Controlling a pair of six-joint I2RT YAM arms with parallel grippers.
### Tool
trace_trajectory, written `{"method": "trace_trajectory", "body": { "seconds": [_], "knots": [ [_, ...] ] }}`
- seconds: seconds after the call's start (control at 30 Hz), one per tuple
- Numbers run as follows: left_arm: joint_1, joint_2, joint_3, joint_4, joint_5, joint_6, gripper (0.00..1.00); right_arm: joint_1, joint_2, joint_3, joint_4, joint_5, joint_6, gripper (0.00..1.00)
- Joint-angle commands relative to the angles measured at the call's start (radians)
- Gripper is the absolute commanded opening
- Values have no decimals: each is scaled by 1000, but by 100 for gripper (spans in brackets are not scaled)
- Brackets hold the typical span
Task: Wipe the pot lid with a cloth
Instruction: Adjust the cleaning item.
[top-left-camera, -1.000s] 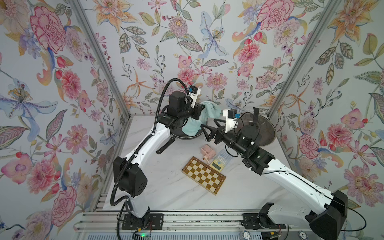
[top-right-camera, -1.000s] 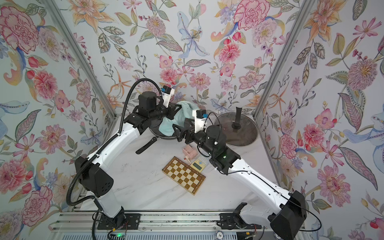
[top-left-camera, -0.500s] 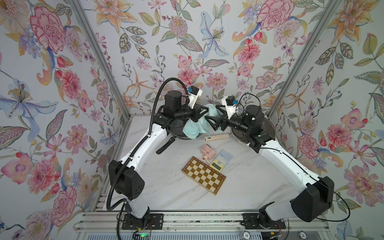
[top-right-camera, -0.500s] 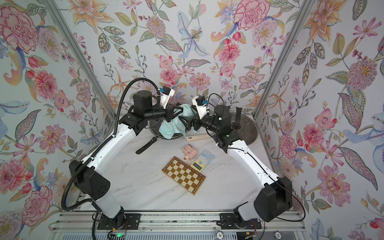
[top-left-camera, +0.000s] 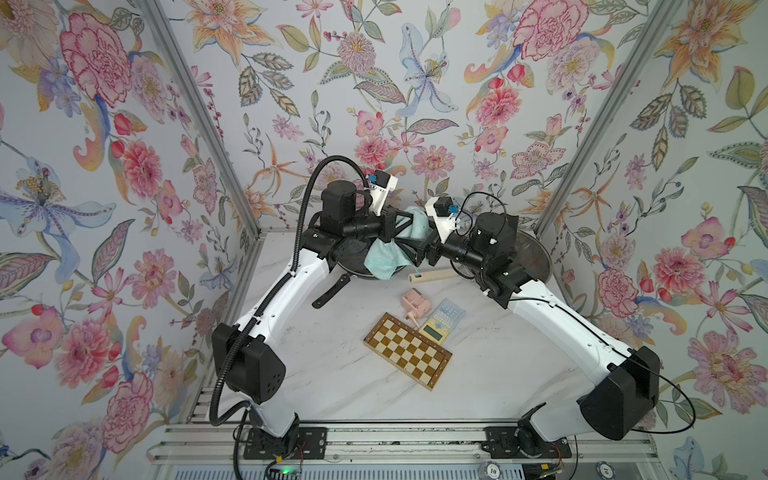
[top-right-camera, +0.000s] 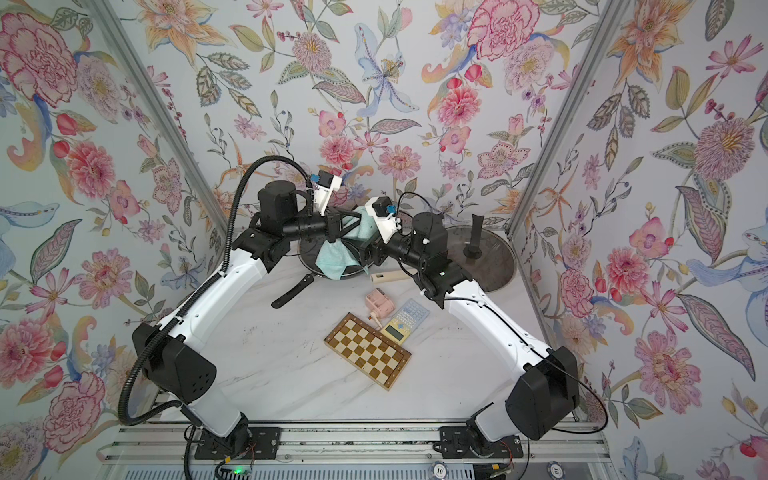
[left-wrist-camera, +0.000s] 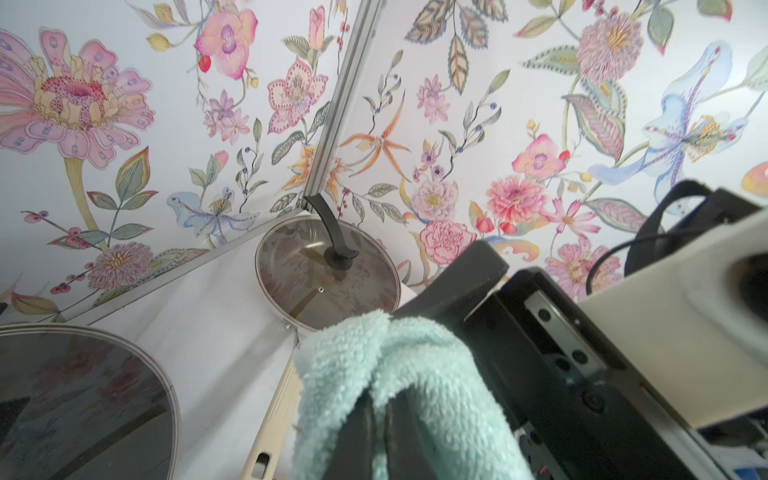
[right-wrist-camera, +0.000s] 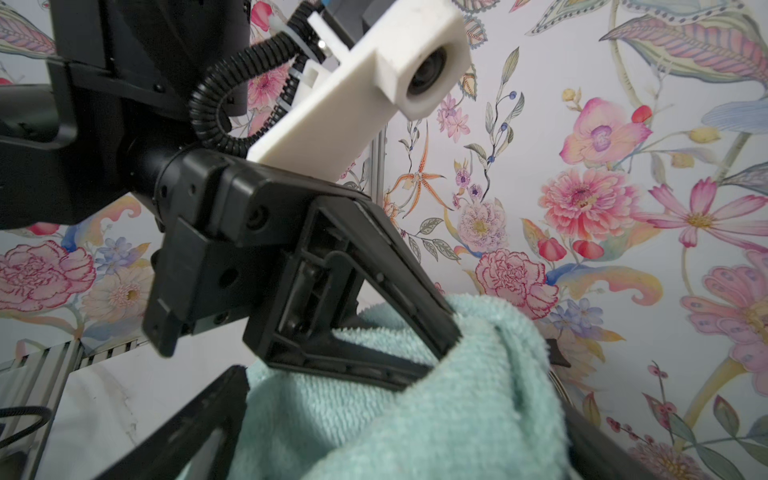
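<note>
Nearest on the white marble table (top-left-camera: 332, 374) lies one checkered board (top-left-camera: 407, 351), with one calculator (top-left-camera: 440, 320) touching its far edge and one small pink object (top-left-camera: 415, 303) just beside that (what it is, I cannot make out). Beyond them lie two long handles: a black one (top-left-camera: 330, 292) running out from a dark round pan (top-left-camera: 351, 262), and a cream one (top-left-camera: 432, 275) whose far end is hidden under the right arm.

There is one cloth (top-left-camera: 384, 259), mint green and fluffy. It is lifted over the dark pan, and its lower folds hang in the air well above the pan. Two grippers meet at it. The left gripper (right-wrist-camera: 446, 349) has its fingers pinched together on a bunch of the fabric. The right gripper (top-left-camera: 412, 250) has its jaws spread wide with the cloth between them, and its fingertips are partly buried in the folds.

Farthest, in the right back corner, sits one glass pot lid (top-right-camera: 486, 257) with an upright black handle (top-right-camera: 476, 237), well apart from the cloth. The right arm covers most of it in a top view (top-left-camera: 538, 259). The left wrist view shows it whole (left-wrist-camera: 328, 282) and also cuts off a second dark, metal-rimmed disc (left-wrist-camera: 83, 395) at the frame's edge
</note>
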Motion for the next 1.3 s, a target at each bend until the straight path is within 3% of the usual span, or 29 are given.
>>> {"method": "trace_trajectory", "body": {
  "seconds": [0.0, 0.13, 0.3, 0.57, 0.73, 0.93, 1.1, 1.27],
  "knots": [
    [1, -13, -42, 178, -19, -104, 0, 101, 25, -31, 53, -23, 15, 100],
    [0, -20, -78, 232, -30, -145, 0, 136, 54, -25, 73, 10, 14, 99],
    [0, -25, -85, 245, -33, -162, 0, 185, 102, 17, 10, 84, -96, 98],
    [0, -34, -84, 236, -25, -174, 4, 184, 165, 52, 20, 206, -137, 70],
    [0, -39, -103, 223, -35, -178, 6, 185, 176, 22, 207, 298, -94, 63],
    [2, -39, -93, 70, -202, -95, 12, 181, 152, -14, 389, 394, -43, 57],
    [2, -12, -49, -19, -303, -52, 19, 169, 136, -16, 383, 409, -6, 33],
    [3, -12, -40, -15, -344, -36, 35, 147, 142, -18, 377, 431, 84, 7]
  ]
}}
